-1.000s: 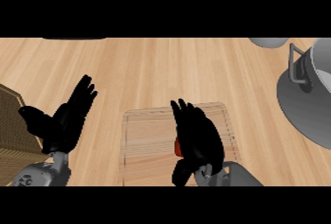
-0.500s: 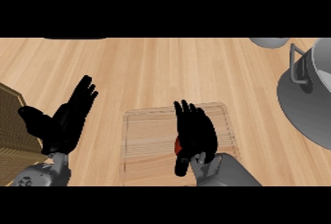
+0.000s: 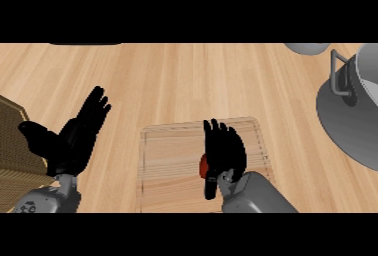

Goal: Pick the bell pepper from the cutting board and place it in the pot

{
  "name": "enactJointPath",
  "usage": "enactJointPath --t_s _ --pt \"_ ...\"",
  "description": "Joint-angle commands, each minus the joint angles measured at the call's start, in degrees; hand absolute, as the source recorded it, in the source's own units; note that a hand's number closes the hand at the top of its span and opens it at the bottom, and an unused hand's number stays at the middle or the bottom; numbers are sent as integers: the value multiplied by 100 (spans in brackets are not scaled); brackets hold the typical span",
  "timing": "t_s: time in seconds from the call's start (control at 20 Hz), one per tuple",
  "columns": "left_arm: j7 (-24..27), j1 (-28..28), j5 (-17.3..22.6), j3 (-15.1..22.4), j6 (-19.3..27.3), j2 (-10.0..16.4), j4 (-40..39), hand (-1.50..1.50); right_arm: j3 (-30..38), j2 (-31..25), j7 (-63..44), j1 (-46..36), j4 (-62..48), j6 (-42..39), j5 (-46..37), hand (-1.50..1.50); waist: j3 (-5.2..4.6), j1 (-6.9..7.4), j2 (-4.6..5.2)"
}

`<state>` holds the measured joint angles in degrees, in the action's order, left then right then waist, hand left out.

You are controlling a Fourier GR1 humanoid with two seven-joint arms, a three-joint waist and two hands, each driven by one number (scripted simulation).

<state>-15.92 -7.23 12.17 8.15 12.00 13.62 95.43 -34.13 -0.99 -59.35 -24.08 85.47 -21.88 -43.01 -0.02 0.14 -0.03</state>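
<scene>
A light wooden cutting board (image 3: 170, 165) lies near the counter's front edge. On it sits a red bell pepper (image 3: 201, 166), of which only a sliver shows at the left of my right hand (image 3: 224, 150). That hand lies over the pepper with fingers straight, pointing away from me; it is open. The grey pot (image 3: 353, 110) stands at the right edge, its handle (image 3: 341, 75) towards the middle. My left hand (image 3: 74, 137) rests open at the left, fingers up.
A brown woven object (image 3: 16, 145) lies at the left edge, partly behind my left hand. A grey round thing (image 3: 306, 47) shows at the top right. A dark shape (image 3: 85, 44) shows at the top edge.
My right hand has shifted and turned a little over the board, with about as much of the pepper showing as before. The left hand has not moved.
</scene>
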Motion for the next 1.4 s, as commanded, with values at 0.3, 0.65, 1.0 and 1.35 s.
enactJointPath --t_s 0.3,0.65,1.0,1.35 --pt "-70 -14 -403 44 66 -334 32 0 -47 -40 607 261 -246 270 -47 150 2 -17 -1" --pt "-4 74 -427 -232 -230 -388 -15 0 -92 97 719 -41 -567 526 -519 150 2 3 1" --pt "-22 200 -179 -588 -540 -177 138 0 113 -572 552 868 514 662 -648 150 0 -78 -27" --pt "-108 383 -413 -711 -71 -265 85 0 3258 -2775 693 1662 607 1296 -150 150 17 -831 -111"
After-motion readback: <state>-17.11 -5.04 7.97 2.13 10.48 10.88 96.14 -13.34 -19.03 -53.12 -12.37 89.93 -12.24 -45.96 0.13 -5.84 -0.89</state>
